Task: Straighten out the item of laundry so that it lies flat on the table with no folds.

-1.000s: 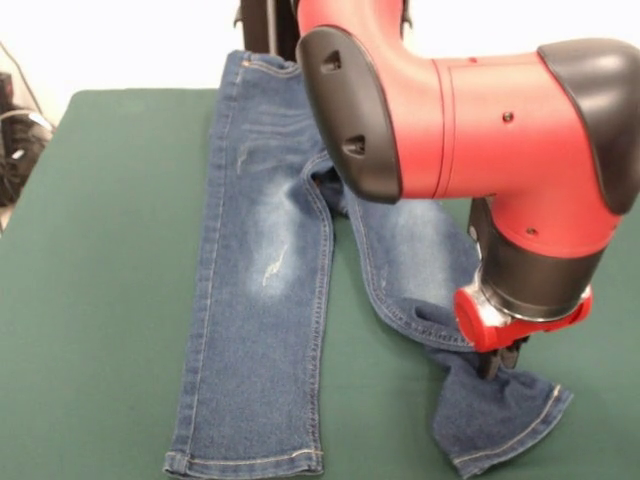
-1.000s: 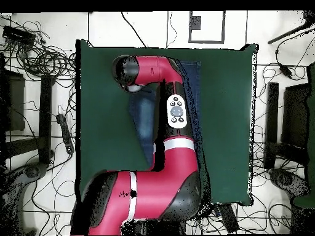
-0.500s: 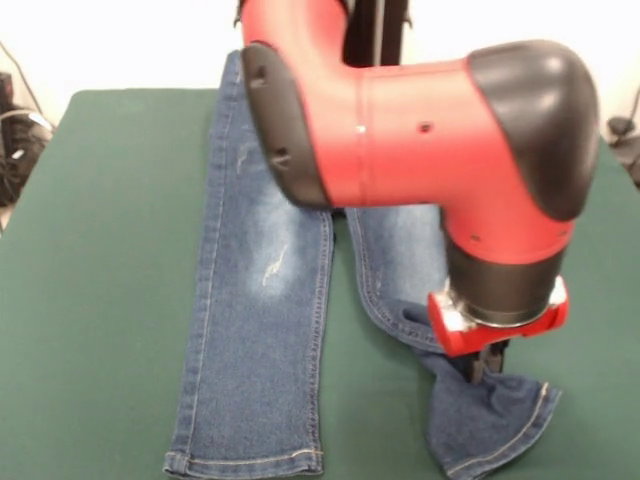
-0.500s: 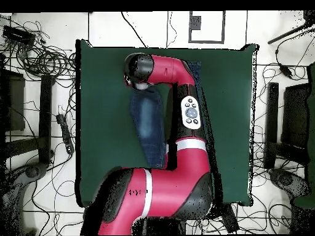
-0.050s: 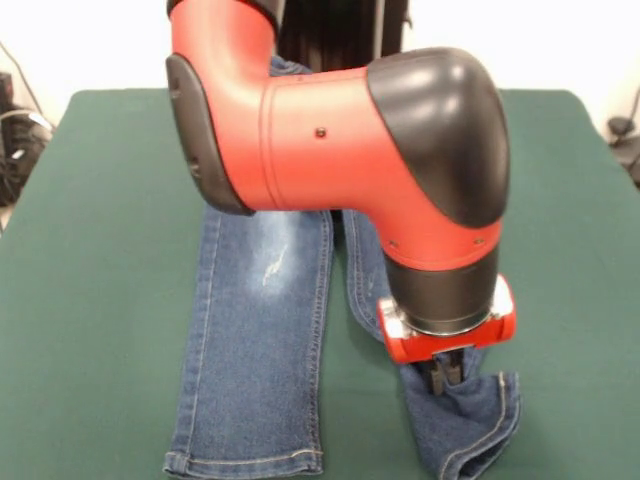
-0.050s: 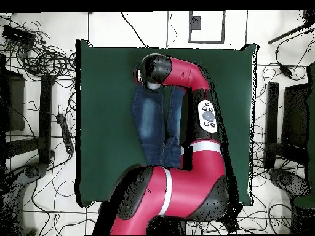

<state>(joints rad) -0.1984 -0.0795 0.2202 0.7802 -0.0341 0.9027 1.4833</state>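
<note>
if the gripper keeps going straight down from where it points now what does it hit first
Most likely the crumpled lower leg of the blue denim jeans: the gripper points down right at it, apparently already touching the fabric, though depth is unclear.

Arm swung left in the front view, gripper [image 5: 446, 371] now closer to the table's middle, dragging the jeans [image 5: 262, 330] right leg end with it. That leg hem [image 5: 478, 425] moved inward from the splayed-out spot and now sits bunched nearer the straight leg.
</note>
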